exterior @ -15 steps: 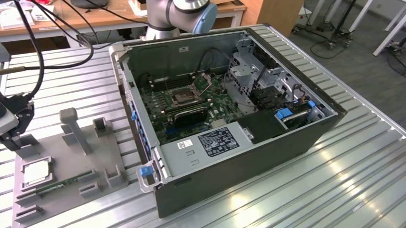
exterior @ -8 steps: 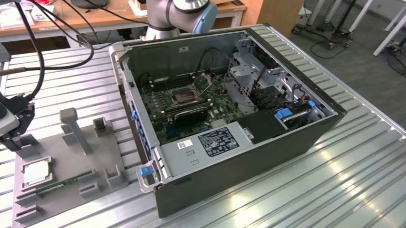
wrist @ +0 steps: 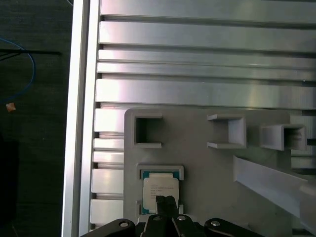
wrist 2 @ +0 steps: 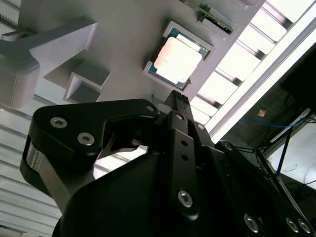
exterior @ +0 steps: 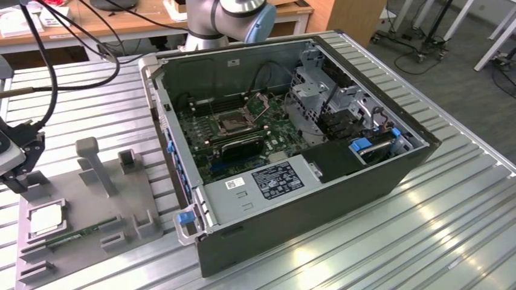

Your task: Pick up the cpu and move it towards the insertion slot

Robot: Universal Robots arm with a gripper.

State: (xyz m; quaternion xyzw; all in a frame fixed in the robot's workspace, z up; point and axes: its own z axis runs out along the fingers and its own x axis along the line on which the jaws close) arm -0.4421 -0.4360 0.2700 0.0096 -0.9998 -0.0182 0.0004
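The cpu is a small silvery square chip lying flat in a shallow holder on the grey fixture plate at the exterior view's left. In both wrist views the cpu sits in that holder. My gripper hangs just above the plate's left edge, close to the chip. Its black fingertips are pressed together over the chip with nothing between them. The insertion slot is a dark square socket with a metal frame on the green board inside the open computer case.
Upright grey posts and small holders stand on the fixture plate, and a green memory stick lies beside the chip. The case's tall side wall stands between the plate and the socket. Black cables hang at the left above the slatted metal table.
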